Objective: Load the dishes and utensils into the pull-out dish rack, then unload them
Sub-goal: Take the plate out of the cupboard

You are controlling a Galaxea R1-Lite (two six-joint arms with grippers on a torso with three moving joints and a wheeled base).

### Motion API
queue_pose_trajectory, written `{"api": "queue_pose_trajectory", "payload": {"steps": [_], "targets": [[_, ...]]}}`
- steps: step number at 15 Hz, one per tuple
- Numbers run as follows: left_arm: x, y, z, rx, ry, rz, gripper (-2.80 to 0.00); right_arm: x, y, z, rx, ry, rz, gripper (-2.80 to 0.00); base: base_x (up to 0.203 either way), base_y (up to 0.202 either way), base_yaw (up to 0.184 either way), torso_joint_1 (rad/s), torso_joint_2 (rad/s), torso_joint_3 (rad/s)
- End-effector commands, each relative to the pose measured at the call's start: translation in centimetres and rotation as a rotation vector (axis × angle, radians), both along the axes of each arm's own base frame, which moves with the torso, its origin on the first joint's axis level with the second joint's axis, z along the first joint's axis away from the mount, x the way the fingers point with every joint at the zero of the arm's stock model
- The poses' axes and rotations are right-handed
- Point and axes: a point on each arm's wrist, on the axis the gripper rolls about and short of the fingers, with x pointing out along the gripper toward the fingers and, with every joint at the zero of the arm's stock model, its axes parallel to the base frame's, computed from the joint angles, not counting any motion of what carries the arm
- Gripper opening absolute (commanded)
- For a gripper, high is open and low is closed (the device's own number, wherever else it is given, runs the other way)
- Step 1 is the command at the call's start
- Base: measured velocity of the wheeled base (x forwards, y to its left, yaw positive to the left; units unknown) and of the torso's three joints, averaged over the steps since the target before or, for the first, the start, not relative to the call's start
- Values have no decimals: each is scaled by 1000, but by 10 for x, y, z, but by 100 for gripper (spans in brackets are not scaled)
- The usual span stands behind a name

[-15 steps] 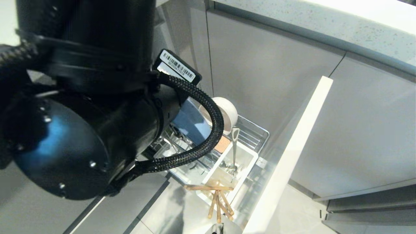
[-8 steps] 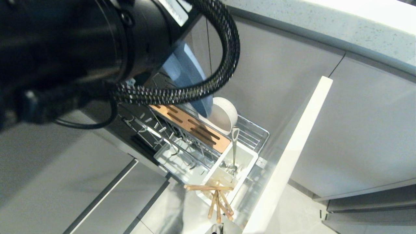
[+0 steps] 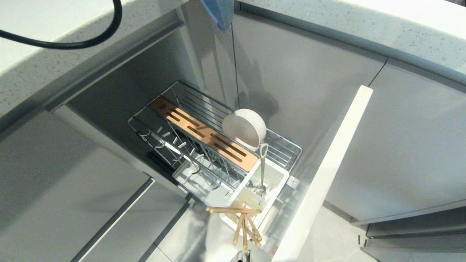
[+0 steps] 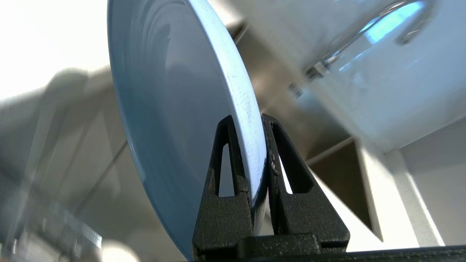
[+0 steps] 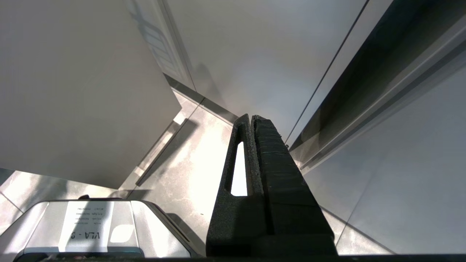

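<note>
Head view, nearest first: the chopsticks (image 3: 244, 225) lie crossed over the near end of the white utensil caddy (image 3: 277, 174) of the pull-out dish rack (image 3: 287, 147). Its pale front panel (image 3: 327, 171) runs along the right side. The silver spoon (image 3: 262, 165) stands in the caddy, its handle leaning up toward the bowl (image 3: 242, 128). That cream bowl sits tipped on its side in the wire basket, just right of the slotted wooden strip (image 3: 204, 133). Farthest off, at the top edge, a corner of the light-blue plate (image 3: 218, 11) hangs above the rack, clear of it, beside the countertop (image 3: 364, 25). In the left wrist view the left gripper (image 4: 259, 125) pinches the plate's rim, one finger on each face. The right gripper (image 5: 251, 120), parked low over the floor (image 5: 189, 160), has its fingers pressed together on nothing.
</note>
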Motion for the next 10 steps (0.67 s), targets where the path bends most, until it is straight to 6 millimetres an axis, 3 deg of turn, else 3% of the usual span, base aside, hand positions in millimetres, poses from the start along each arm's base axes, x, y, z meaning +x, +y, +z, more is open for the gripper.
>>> {"api": "queue_pose_trajectory", "payload": {"steps": [1, 6, 10], "targets": [[-2, 0, 3, 24, -37, 19, -280, 0, 0, 0, 0, 2, 0, -280, 0, 0, 0, 0, 0, 0], [-3, 5, 37, -26, -180, 179, -280, 0, 0, 0, 0, 1, 0, -280, 0, 0, 0, 0, 0, 0], [20, 5, 44, 29, -248, 380, -280, 0, 0, 0, 0, -1, 1, -280, 0, 0, 0, 0, 0, 0]]}}
